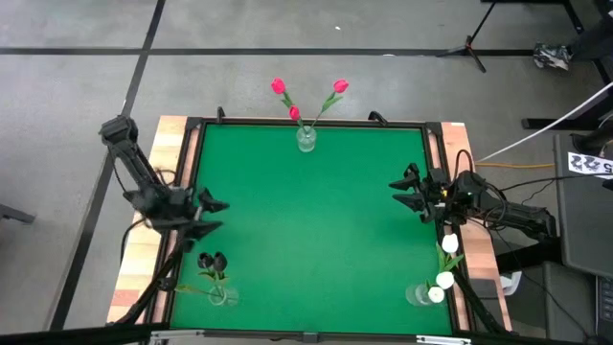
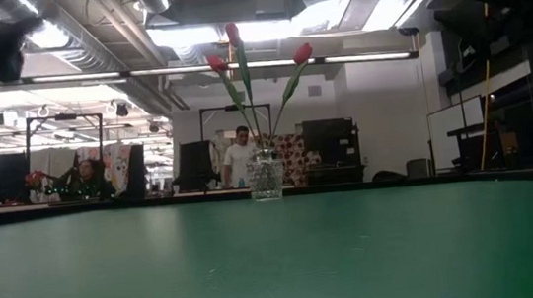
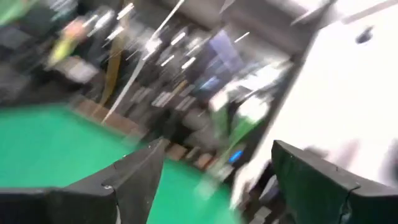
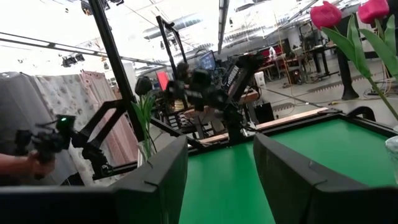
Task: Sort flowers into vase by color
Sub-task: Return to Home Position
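Observation:
Three clear vases stand on the green table. The far-middle vase holds three pink-red tulips. The near-left vase holds near-black tulips. The near-right vase holds white tulips. My left gripper hovers open over the table's left edge, nothing between its fingers. My right gripper hovers open over the right edge, also with nothing between its fingers, and faces the left arm across the table.
Wooden strips and a black frame border the table, and cables trail at the right. Beyond the far edge, people are in the room, and a hand holds a device. The middle of the table is bare green.

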Action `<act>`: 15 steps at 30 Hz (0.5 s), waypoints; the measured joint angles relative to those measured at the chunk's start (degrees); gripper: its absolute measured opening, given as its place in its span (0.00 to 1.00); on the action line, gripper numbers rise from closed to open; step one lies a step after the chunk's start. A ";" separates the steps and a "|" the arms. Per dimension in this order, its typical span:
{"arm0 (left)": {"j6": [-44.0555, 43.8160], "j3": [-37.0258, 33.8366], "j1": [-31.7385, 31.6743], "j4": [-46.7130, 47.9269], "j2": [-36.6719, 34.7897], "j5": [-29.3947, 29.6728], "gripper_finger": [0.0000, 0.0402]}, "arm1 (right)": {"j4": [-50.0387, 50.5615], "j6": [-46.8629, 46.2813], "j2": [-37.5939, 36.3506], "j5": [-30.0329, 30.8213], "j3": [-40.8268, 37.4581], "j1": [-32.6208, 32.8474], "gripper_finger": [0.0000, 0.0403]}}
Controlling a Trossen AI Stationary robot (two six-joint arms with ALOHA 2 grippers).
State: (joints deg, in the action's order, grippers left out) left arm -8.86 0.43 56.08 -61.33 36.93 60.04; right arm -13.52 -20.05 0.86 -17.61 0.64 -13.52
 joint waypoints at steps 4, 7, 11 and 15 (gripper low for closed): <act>19.42 0.04 5.15 -10.03 -8.98 -7.55 0.73 | -0.13 0.20 -0.02 0.00 -0.01 0.00 0.46; 24.90 0.04 9.64 -7.66 -16.09 -7.33 0.73 | -0.11 0.90 -0.02 0.00 -0.02 0.00 0.46; 26.70 0.02 14.96 -3.83 -24.63 -7.33 0.73 | -0.11 0.98 -0.02 0.02 -0.02 0.00 0.46; 29.80 0.04 19.03 0.38 -32.14 -7.39 0.73 | -0.11 0.98 -0.02 0.00 -0.04 0.00 0.46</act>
State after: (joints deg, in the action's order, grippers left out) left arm 20.94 0.47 75.11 -60.95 4.79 52.65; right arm -13.63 -19.07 0.84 -17.61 0.60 -13.52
